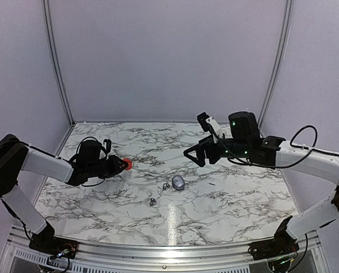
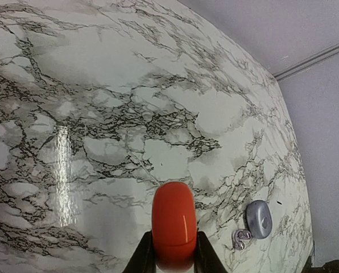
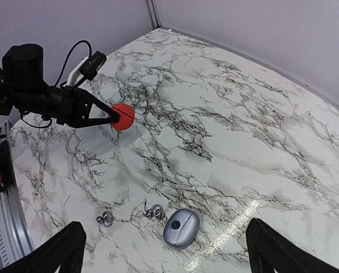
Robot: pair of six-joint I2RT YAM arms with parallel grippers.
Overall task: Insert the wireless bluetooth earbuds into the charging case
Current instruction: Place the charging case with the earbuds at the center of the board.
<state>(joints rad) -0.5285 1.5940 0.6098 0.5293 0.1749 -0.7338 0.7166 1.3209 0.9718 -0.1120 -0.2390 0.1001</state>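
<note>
Earbuds (image 3: pixel 153 212) lay loose on the bench (image 1: pixel 232 199), none yet seated in a case. The nearer one sat under my right end effector (image 1: pixel 195 152), just beside the grey case (image 3: pixel 181 228) on the side toward the left arm. The other (image 3: pixel 104 219) lay further out the same way, apart from the first.

That right end effector hung above the bench with its fingers spread wide, holding nothing. The grey case lay below it and a little toward the bases. My left end effector (image 1: pixel 118 165) was pinching the red case (image 2: pixel 173 222) edge-on between its fingers. From there the buds and the grey case were off to its right, well apart.

I judged this to be the approach before the first pick. Both cases looked closed to me, so a lid had to come open before anything could go in. After that, the right end effector needed to drop squarely over the bud beside the grey case and close gently. The buds were tiny and glossy and likely to skid away.

My count was two silvery buds, as far as I could resolve them, and two cases, one grey and one red. I saw no red buds.
</note>
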